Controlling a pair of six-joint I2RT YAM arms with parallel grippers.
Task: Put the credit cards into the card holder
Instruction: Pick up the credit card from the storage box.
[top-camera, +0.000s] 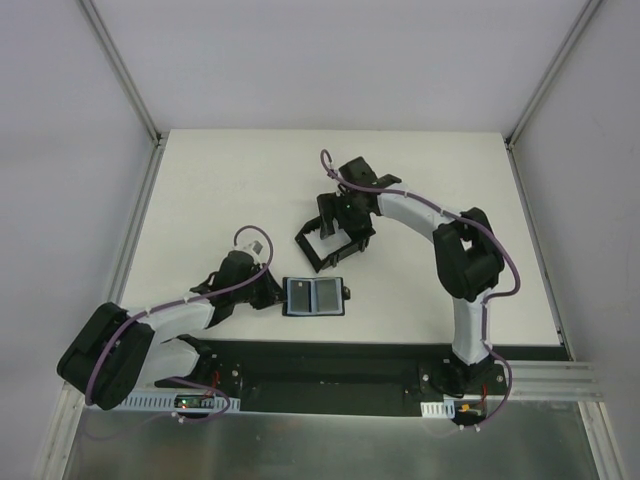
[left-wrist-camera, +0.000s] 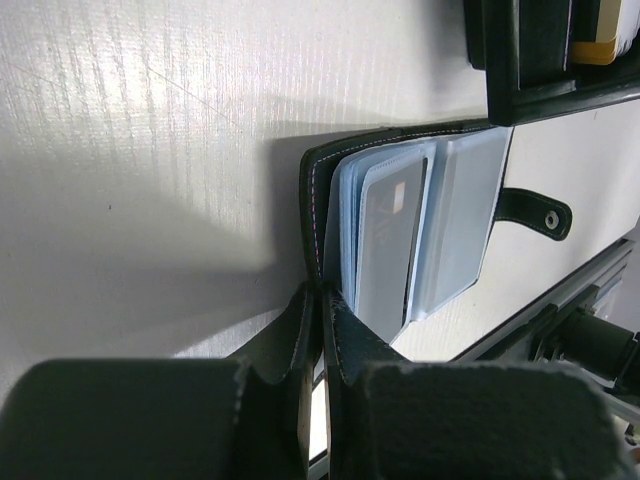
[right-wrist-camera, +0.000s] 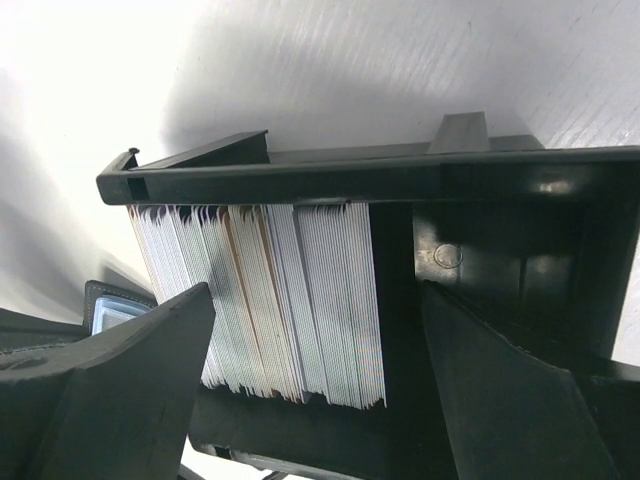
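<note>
The card holder (top-camera: 315, 297) lies open on the white table, its bluish-grey sleeves facing up. My left gripper (top-camera: 271, 290) is shut on its black left cover; in the left wrist view the left gripper (left-wrist-camera: 322, 297) pinches that cover edge of the card holder (left-wrist-camera: 450, 215), and one pale card (left-wrist-camera: 388, 245) sits in a sleeve. The clasp tab (left-wrist-camera: 536, 212) points away. My right gripper (top-camera: 340, 232) hovers over the black tray (top-camera: 313, 250). In the right wrist view the right gripper (right-wrist-camera: 315, 350) stands open, its left finger over the credit cards (right-wrist-camera: 270, 300) standing on edge, its right finger over the tray to the right of them.
The black walled tray (right-wrist-camera: 370, 178) holds the card stack, with a bare compartment to the right of the cards. Its corner shows beyond the card holder (left-wrist-camera: 530, 90) in the left wrist view. A black strip (top-camera: 330, 360) runs along the table's near edge by the arm bases.
</note>
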